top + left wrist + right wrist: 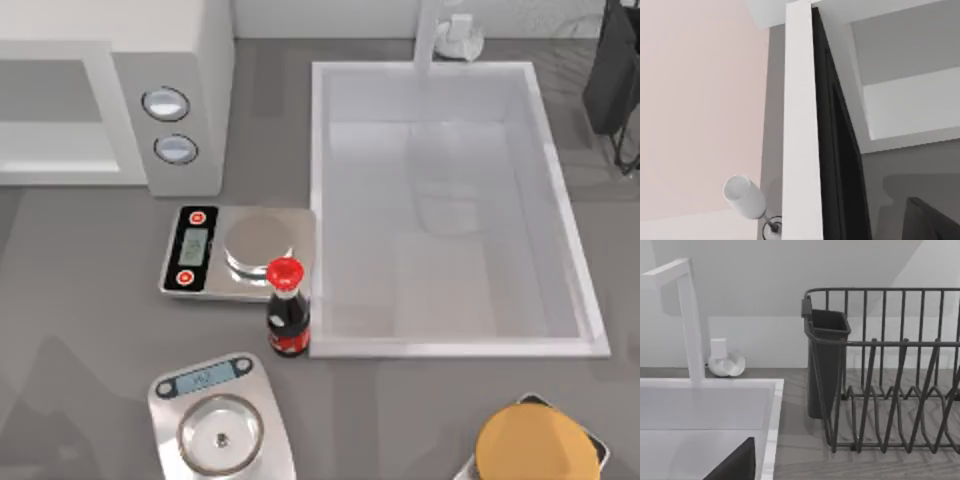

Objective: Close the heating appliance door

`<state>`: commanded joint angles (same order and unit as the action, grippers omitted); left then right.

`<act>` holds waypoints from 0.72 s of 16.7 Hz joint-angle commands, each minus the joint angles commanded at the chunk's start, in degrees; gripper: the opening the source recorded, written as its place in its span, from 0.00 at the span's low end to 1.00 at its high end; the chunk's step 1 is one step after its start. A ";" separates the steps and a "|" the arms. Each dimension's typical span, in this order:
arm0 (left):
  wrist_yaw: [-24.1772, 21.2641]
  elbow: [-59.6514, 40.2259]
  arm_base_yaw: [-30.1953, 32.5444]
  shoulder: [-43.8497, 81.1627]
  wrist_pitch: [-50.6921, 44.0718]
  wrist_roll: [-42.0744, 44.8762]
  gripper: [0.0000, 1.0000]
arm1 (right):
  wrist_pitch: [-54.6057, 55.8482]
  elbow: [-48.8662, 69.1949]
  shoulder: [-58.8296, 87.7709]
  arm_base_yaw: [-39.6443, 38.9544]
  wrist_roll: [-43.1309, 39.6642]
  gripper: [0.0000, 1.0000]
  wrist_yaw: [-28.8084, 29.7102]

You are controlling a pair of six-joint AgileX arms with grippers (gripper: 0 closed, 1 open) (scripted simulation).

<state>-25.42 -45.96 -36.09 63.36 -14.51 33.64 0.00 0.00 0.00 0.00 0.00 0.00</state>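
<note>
The white microwave (180, 60) stands at the table's back left, its grey control panel (170, 125) carrying two round dials. Left of the panel the cavity (50, 120) lies open to view. In the left wrist view the door (800, 125) stands edge-on as a tall white slab with a dark inner face, swung away from the cavity (910, 105) beyond it. A dark piece of my left gripper (927, 222) shows close to the door. A dark piece of my right gripper (735, 465) hangs over the sink's near corner.
A white sink (450, 348) with a faucet (428, 35) fills the middle right. Two scales (200, 250) (222, 425), a cola bottle (287, 320) and a round orange item (530, 445) sit in front. A dark dish rack (890, 380) stands at the back right, and a wine glass (745, 197) stands beyond the door.
</note>
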 joint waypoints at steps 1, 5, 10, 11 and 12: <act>-2.23 -5.08 -3.73 5.79 -3.32 2.83 0.00 | 0.00 0.00 0.00 0.00 0.00 1.00 0.00; -8.96 -21.88 -15.60 25.27 -16.29 12.22 0.00 | 0.00 0.00 0.00 0.00 0.00 1.00 0.00; -12.74 -33.04 -23.31 36.84 -27.83 18.64 0.00 | 0.00 0.00 0.00 0.00 0.00 1.00 0.00; -13.01 -33.84 -23.91 37.46 -28.88 19.18 0.00 | 0.00 0.00 0.00 0.00 0.00 1.00 0.00; -13.14 -34.19 -24.19 37.71 -29.42 19.45 0.00 | 0.00 0.00 0.00 0.00 0.00 1.00 0.00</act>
<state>-38.57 -80.15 -60.28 101.08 -43.93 53.09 0.00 0.00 0.00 0.00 0.00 0.00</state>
